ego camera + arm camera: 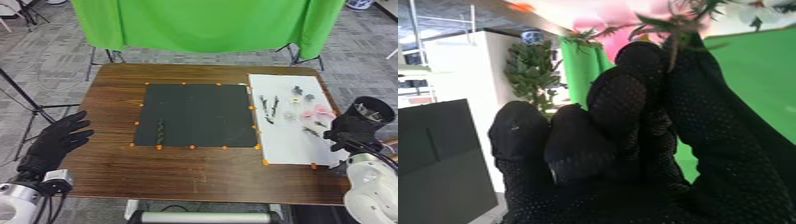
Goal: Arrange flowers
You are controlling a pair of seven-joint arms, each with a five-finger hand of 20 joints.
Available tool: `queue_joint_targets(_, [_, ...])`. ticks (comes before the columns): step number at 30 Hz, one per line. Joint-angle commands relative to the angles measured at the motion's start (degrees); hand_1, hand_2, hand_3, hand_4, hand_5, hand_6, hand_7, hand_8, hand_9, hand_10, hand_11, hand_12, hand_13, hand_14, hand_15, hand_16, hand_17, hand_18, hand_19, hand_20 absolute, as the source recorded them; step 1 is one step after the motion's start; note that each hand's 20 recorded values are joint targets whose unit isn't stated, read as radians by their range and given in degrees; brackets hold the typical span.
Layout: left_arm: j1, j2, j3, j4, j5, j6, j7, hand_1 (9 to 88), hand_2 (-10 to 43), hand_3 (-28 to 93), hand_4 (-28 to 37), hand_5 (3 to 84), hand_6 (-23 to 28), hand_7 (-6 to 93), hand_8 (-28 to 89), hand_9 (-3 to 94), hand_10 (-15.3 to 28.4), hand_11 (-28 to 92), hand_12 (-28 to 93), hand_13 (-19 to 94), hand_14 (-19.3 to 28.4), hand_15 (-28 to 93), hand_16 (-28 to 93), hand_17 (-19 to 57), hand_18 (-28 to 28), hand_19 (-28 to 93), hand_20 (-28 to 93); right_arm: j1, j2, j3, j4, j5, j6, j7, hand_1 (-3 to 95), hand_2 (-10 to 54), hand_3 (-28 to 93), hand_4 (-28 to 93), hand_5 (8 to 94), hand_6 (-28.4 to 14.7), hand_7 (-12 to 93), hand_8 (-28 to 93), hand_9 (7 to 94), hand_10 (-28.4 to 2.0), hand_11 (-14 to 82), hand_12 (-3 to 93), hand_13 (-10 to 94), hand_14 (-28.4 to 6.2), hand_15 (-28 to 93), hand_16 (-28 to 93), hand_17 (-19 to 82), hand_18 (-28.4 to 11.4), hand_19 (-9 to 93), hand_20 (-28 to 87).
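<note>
In the head view my left hand (60, 139) is at the table's left edge, its fingers straight and apart. My right hand (345, 136) is by the right edge of the white sheet (282, 142). On the sheet lie dark stems (274, 106), pink flowers (322, 109), a pale flower (290, 115) and grey-green sprigs (310, 131). A dark green twisted stem (160, 132) lies on the black mat. In the right wrist view my right hand (633, 120) has thumb and fingertips together at a green sprig (656, 22); its thin stem crosses them. Pink flowers (616, 20) are just beyond.
A dark round container (373, 110) stands beside the right hand. Orange markers (192, 147) line the black mat (197, 115). The brown table (178, 172) extends in front of the mat, and a green cloth (209, 25) hangs behind the table.
</note>
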Motion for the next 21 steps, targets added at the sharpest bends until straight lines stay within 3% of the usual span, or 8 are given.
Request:
queue_joint_targets(1, [1.2,-0.68,-0.93,-0.6,-0.41,0.67,-0.18,25.2,1.4,71,-26.9,30.7,4.3,18.9,-11,26.9,13.1,22,14,23,17.2,34,-2,-9.3,22.9,46,6,6.5,-0.09,-3.88,-4.25,-0.27,1.78,0.08,28.3,-1.9,93,-4,68.4,-1.2,62,25,83.3,-10.0,54.3,42.5,78,-6.4,88,35,49,-21.9,93,55])
queue_joint_targets(11, [0.45,-1.25,-0.44,-0.56,0.01,0.13,-1.22,25.3,1.4,71,-27.0,30.7,4.3,19.0,-11,26.9,13.1,22,14,23,17.1,34,-2,-9.3,22.9,46,6,27.12,-6.47,-22.24,-4.48,-0.92,3.24,-1.6,26.8,-3.0,93,1,70.9,-0.1,61,27,86.6,-8.7,54.1,43.0,81,-5.8,88,36,53,-21.6,93,58])
queue_joint_targets(21, [-1.14,-1.8,0.71,-0.1,0.5,-0.74,-2.41,25.3,1.5,70,-26.8,30.7,4.3,18.9,-11,27.0,13.1,22,14,23,17.1,34,-2,-9.3,22.9,46,6,36.04,-20.51,-35.81,3.18,-4.58,-3.65,-0.74,26.9,-3.0,93,0,71.0,0.8,61,29,88.3,-8.0,54.4,42.7,83,-4.8,87,37,56,-21.1,93,60])
